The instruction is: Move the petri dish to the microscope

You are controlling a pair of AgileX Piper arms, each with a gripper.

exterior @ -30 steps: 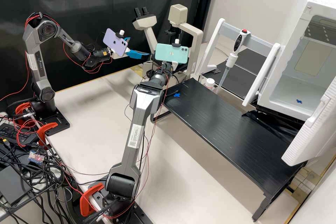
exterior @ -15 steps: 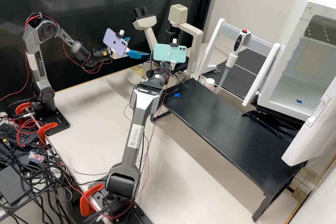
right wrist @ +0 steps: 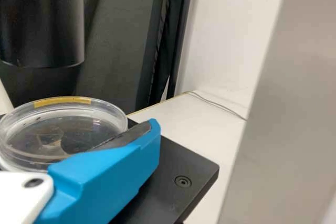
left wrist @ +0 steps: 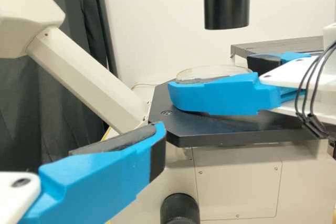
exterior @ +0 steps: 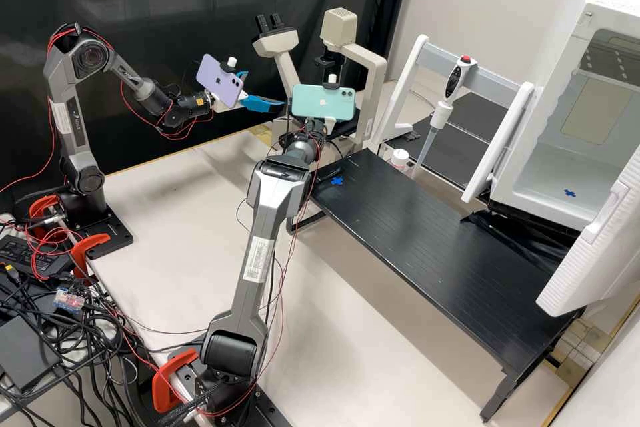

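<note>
The petri dish (right wrist: 47,135), clear and round with a yellow strip on its rim, lies level over the microscope's black stage (right wrist: 184,203). My right gripper (exterior: 333,113), mostly behind the teal phone, is at the microscope (exterior: 373,73). In the right wrist view, one finger of my right gripper (right wrist: 110,174) touches the dish's side. The left wrist view shows one of its fingers beside the petri dish (left wrist: 210,72), below a black cylinder (left wrist: 226,1). Open and holding nothing, my left gripper (exterior: 262,90) stands left of the microscope; one finger of my left gripper (left wrist: 105,182) shows close up.
A low black table (exterior: 427,233) stands right of the right arm. Behind it are a pipette (exterior: 440,113) on its stand and a white-capped bottle (exterior: 399,159). A white incubator (exterior: 607,7) with its door open is at the right. The microscope's eyepiece arm (left wrist: 89,80) rises near my left gripper.
The right arm's wrist and teal phone have shifted slightly left since a second ago, then barely moved over the last half second. The left arm has kept still.
</note>
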